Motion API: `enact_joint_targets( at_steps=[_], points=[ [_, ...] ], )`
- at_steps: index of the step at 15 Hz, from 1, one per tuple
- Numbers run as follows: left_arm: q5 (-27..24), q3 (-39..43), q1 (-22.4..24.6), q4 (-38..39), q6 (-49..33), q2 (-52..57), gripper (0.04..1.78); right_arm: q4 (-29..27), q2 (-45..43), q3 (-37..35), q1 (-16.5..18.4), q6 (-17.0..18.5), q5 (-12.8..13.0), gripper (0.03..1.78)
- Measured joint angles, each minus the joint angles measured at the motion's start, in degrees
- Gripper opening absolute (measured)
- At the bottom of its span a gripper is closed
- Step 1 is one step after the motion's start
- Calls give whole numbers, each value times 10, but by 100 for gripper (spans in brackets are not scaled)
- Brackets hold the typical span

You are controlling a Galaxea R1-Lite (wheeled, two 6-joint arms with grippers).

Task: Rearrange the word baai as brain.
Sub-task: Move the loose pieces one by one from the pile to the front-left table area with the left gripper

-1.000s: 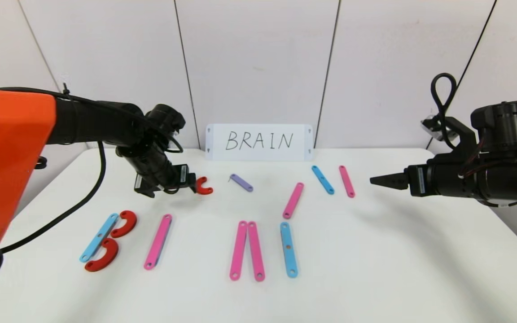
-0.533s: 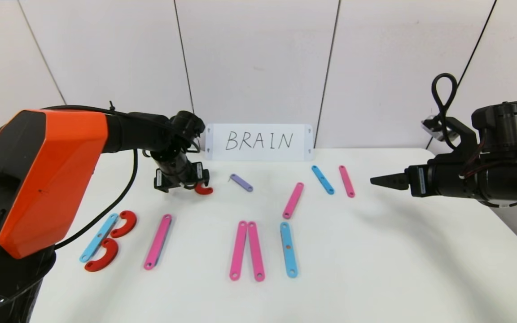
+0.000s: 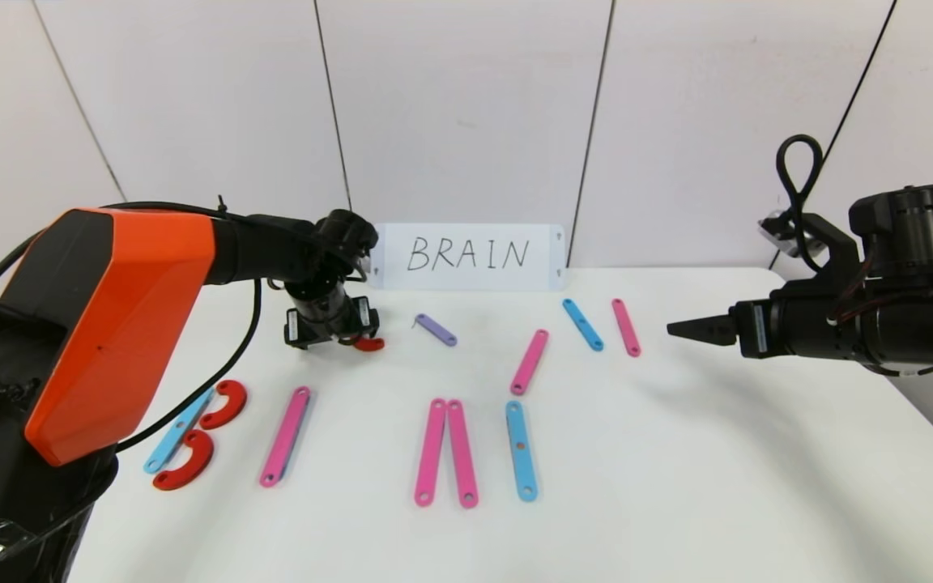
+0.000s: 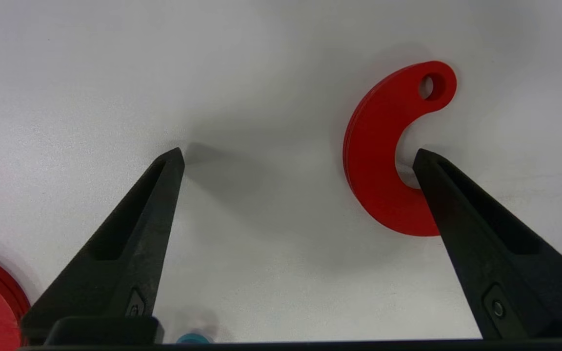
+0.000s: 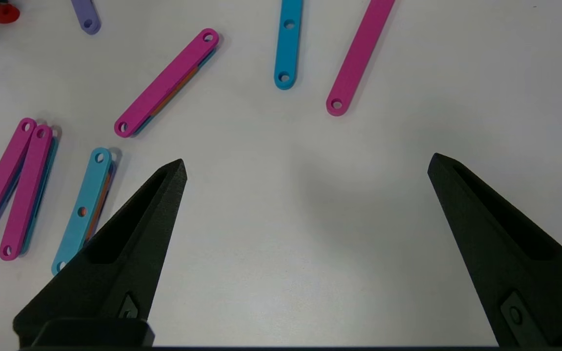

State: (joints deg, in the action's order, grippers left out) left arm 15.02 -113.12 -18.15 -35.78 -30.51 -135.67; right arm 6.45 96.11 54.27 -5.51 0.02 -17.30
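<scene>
Three red curves point(image 3: 222, 405), five pink strips point(image 3: 285, 436), three blue strips point(image 3: 521, 450), one lilac strip point(image 3: 436, 329), one white card point(image 3: 467, 256)

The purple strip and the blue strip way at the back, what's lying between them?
One pink strip, slanted, lies between the purple strip and the blue strip, a bit nearer the robot. The head view shows it.

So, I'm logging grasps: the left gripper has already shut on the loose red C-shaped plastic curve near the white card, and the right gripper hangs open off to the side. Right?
Not quite. The left gripper is open, not shut: the left wrist view shows one finger in the hollow of the red C-shaped plastic curve, the other well apart on the white table. The right gripper does hang open.
</scene>
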Motion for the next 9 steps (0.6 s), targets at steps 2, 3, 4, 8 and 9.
enact_joint_targets(
  at_steps=[2,3,4,8,9],
  points=[
    [-1,1,-4,0,1,1,140,0,0,0,0,0,0,173],
    [-1,1,-4,0,2,1,124,0,0,0,-1,0,0,173],
    [-1,1,-4,0,3,1,107,0,0,0,-2,0,0,173],
    [-1,1,-5,0,4,1,38,0,-2,-2,-2,0,0,173],
    [-1,1,-5,0,5,1,30,1,-2,-2,-3,0,0,173]
  ],
)
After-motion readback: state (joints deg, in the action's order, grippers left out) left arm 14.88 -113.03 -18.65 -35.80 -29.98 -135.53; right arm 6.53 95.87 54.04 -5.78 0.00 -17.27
